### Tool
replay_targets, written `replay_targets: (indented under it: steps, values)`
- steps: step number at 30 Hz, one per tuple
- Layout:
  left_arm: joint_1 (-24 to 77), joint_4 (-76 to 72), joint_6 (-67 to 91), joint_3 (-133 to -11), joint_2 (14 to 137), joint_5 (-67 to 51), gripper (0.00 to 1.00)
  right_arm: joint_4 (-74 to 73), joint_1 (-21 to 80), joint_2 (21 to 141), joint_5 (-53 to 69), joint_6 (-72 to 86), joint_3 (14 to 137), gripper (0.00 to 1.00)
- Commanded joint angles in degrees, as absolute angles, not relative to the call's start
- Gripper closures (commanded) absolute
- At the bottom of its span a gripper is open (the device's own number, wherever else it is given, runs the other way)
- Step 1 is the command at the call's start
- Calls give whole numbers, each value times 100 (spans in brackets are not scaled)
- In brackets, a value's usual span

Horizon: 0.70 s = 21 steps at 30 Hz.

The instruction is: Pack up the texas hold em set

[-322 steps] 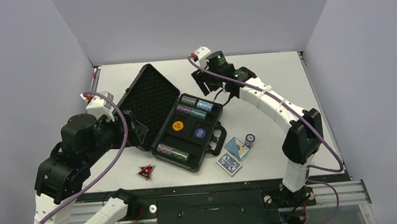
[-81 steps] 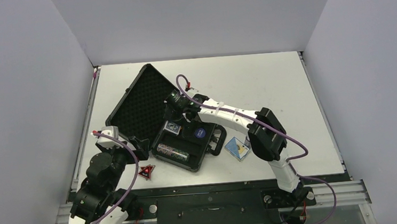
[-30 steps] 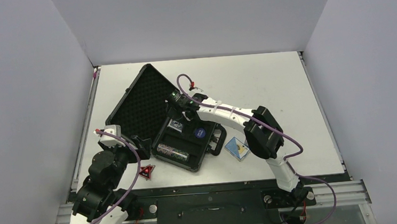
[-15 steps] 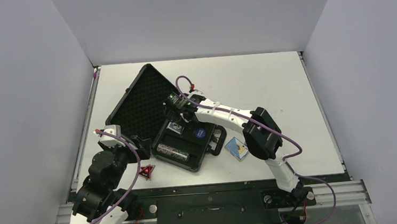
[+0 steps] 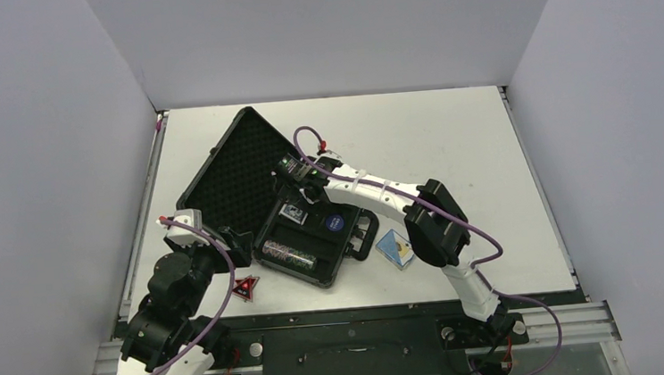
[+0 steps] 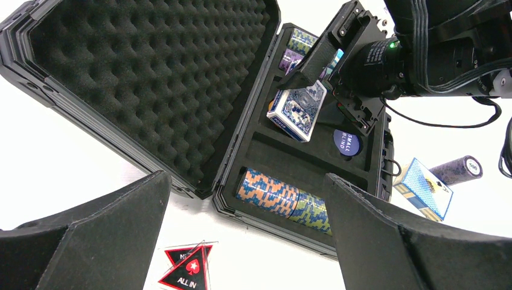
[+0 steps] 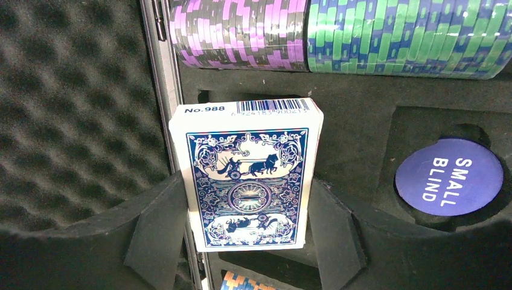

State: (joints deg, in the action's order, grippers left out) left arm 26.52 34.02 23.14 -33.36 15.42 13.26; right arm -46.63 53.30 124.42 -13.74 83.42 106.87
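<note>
Clerk: Moved: right tool (image 7: 247,199), from behind case (image 6: 151,78) to over it; one deck (image 7: 247,175) off tabletop (image 5: 449,124), now clamped in that tool, tilted at the slot beside button (image 7: 450,175).
Checker: Step?
Clerk: Seating deck. Next: lower flat, release. Outstanding: second deck (image 6: 422,187), roll (image 6: 459,168), triangle (image 6: 190,272). Left tool (image 6: 244,178) agape, empty. Obstruction: lid close alongside.

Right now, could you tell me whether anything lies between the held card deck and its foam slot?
The orange blind button does, though the card deck hides the spot beneath it. The right gripper holds it tilted over the foam slot; the small blind button sits aside.
</note>
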Motion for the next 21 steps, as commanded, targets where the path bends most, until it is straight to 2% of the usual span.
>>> replay_targets:
  steps: [1,3,8,21]
  values:
    - [2639,3172,2312,-3357,1499,1362,4,-5443,5388,12652,-1260,8379,10696,34]
    - [2645,3165,2312,-3357,1509,1362,4,-5456,5388,12625,-1243,8384,10674,27]
    - [2640,3161,2325,-3357,1524,1379,4,-5506,5396,12491,-1265,8385,10655,23]
    - [2637,3132,2304,-3366,1663,1312,4,-5485,5437,11717,-1390,8103,10425,20]
